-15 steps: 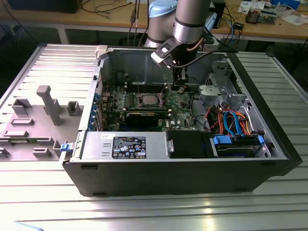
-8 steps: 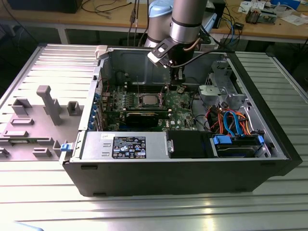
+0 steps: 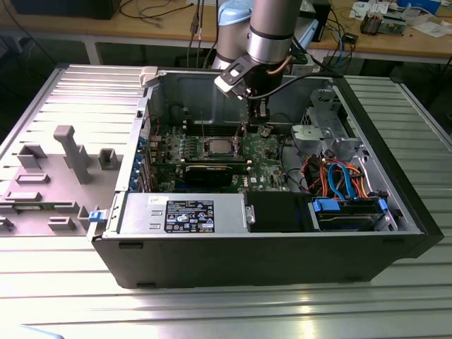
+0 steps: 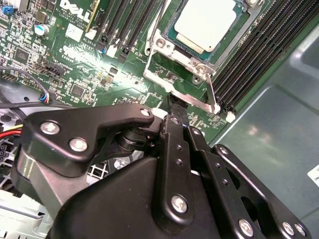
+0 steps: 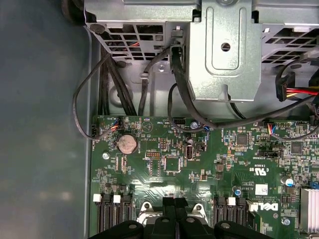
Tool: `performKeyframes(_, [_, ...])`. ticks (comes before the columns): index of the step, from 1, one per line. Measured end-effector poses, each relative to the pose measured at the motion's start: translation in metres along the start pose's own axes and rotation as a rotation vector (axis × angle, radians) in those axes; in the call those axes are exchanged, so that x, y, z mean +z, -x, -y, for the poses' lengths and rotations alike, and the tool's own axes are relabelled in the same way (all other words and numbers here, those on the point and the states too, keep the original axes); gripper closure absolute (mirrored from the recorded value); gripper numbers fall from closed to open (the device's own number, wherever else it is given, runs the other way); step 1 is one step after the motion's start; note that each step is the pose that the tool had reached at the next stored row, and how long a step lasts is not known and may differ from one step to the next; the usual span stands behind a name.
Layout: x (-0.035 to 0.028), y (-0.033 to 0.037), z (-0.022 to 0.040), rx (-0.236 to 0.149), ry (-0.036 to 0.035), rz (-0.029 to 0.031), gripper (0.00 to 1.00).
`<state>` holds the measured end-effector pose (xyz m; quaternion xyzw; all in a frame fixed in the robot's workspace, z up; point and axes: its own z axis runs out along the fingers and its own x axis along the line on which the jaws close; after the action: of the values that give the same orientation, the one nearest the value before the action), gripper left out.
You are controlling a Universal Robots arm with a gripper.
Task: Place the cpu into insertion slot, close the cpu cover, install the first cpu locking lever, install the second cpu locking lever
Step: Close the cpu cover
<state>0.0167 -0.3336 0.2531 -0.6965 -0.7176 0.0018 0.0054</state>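
The cpu (image 4: 204, 22), a flat square chip with a silvery top, lies in the insertion slot (image 4: 220, 49) on the green motherboard (image 4: 99, 69). The silver cpu cover (image 4: 162, 67) stands open, tilted up off the chip's edges. A thin metal locking lever (image 4: 211, 93) runs along the memory-slot side. My gripper (image 4: 175, 102) is shut, with its black tips just off the cover's near edge and nothing visible between the fingers. In the exterior view the gripper (image 3: 258, 121) hangs inside the case, to the exterior view's right of the cpu (image 3: 219, 147).
Long black memory slots (image 4: 259, 55) flank the socket. A black graphics card (image 3: 212, 171) lies in front of it. A metal drive cage (image 5: 219, 55) with black cables (image 5: 184, 99), a coin battery (image 5: 126, 144) and the power supply (image 3: 180, 214) crowd the case.
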Motion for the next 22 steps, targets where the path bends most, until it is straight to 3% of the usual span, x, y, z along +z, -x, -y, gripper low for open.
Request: performKeyframes(22, [0.0001,-0.0001,0.0047,0.0,0.0,0.0,0.89])
